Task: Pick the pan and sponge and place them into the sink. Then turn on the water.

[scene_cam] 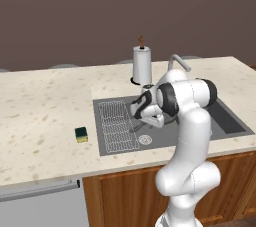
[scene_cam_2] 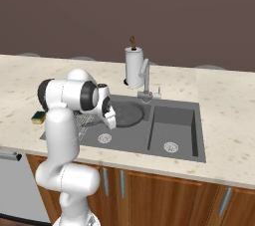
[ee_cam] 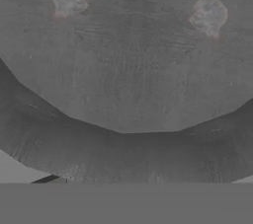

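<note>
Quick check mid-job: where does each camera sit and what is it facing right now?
Left base view: behind the arm's left, looking down at sink, sponge; arm lower right.
Right base view: behind its right, facing sink, pan, faucet; arm lower left.
Hand view: on the hand, close over the pan.
Both base views share sink, sponge, towel roll.

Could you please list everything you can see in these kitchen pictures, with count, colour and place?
pan: one, dark grey, lying in the left sink basin, seen close up in the hand view
sponge: one, yellow with dark green top, on the counter left of the sink
sink: one, dark grey, two basins, set into the counter
faucet: one, grey, behind the sink
paper towel roll: one, white, behind the sink
counter: one, speckled beige
cabinets: brown wood, below
arm: one, white, bent over the sink
</note>
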Tool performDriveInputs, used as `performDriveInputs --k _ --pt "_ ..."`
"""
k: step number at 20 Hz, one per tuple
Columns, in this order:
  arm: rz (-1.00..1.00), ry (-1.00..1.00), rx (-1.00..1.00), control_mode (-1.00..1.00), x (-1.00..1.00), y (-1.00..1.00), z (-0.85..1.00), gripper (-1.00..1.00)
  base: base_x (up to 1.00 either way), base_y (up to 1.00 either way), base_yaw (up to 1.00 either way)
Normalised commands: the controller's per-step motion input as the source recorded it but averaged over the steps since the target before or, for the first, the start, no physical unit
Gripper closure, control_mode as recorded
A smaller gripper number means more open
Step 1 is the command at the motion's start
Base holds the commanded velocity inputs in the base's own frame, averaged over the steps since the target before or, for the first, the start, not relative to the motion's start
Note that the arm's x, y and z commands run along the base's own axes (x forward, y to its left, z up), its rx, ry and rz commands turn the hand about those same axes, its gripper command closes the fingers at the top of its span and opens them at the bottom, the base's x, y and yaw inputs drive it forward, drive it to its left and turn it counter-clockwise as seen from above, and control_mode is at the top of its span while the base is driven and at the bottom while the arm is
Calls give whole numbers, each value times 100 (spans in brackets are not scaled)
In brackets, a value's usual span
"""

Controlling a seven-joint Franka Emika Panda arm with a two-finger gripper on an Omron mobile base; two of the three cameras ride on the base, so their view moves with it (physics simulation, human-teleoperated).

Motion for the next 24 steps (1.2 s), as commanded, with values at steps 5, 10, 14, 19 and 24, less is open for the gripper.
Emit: performDriveInputs --k 5,10,14,19,24 --pt "8 1 -1 -100 10 -2 -49 100 0 0 0" --pt "10 0 -4 -100 10 -19 -61 100 0 0 0" --pt "15 0 -6 -100 3 -39 -63 100 0 0 0" --pt "23 0 0 -100 0 -71 -24 100 0 0 0" --pt "27 -3 2 -100 -12 -91 0 100 0 0 0"
